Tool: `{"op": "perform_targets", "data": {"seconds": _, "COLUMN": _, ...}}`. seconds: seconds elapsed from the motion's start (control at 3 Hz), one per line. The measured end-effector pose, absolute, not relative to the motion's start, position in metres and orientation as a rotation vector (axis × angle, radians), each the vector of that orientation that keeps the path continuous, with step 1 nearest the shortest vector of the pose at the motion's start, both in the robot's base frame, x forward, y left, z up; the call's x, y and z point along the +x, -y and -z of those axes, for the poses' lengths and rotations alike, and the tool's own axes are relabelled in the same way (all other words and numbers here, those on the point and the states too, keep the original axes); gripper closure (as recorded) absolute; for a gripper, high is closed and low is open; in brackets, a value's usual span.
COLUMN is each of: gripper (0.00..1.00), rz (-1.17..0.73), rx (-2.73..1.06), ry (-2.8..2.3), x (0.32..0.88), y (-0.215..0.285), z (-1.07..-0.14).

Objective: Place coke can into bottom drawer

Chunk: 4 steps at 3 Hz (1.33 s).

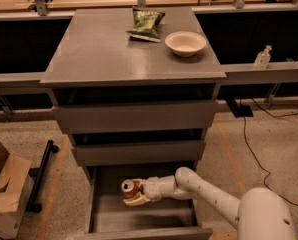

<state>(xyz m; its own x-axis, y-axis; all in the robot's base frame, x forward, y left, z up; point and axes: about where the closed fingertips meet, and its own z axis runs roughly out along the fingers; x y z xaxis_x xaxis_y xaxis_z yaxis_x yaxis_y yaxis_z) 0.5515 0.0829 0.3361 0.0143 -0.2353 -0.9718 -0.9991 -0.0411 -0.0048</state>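
Note:
The coke can (128, 187), red with a silver top, is held in my gripper (133, 193) inside the pulled-out bottom drawer (139, 219) of the grey cabinet. The can is tilted, its top facing left and up, a little above the drawer floor. My gripper is shut on the can, with one cream finger (135, 201) under it. My white arm (204, 194) reaches in from the lower right. The two narrower drawers above are closed.
On the cabinet top (99, 49) lie a green chip bag (146, 23) and a cream bowl (185, 42). A cardboard box (4, 189) and a black bar (41, 174) stand on the floor at left. Cables (254, 149) run on the floor at right.

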Motion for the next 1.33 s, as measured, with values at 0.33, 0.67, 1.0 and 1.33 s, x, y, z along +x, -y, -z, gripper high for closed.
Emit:
{"op": "perform_targets", "data": {"seconds": 0.33, "gripper": 1.0, "rz": -1.163, "rx": -1.315, "ry": -1.281, "x": 0.552, "y": -0.086, "z": -0.266}}
{"op": "perform_targets", "data": {"seconds": 0.67, "gripper": 1.0, "rz": -1.161, "rx": -1.261, "ry": -1.275, "x": 0.56, "y": -0.081, "z": -0.225}}
{"op": "perform_targets", "data": {"seconds": 1.0, "gripper": 0.82, "rz": -1.135, "rx": -1.252, "ry": -1.304, "x": 0.566, "y": -0.076, "z": -0.199}}
{"op": "perform_targets", "data": {"seconds": 1.33, "gripper": 0.59, "rz": -1.13, "rx": -1.247, "ry": -1.323, "x": 0.568, "y": -0.077, "z": -0.183}}
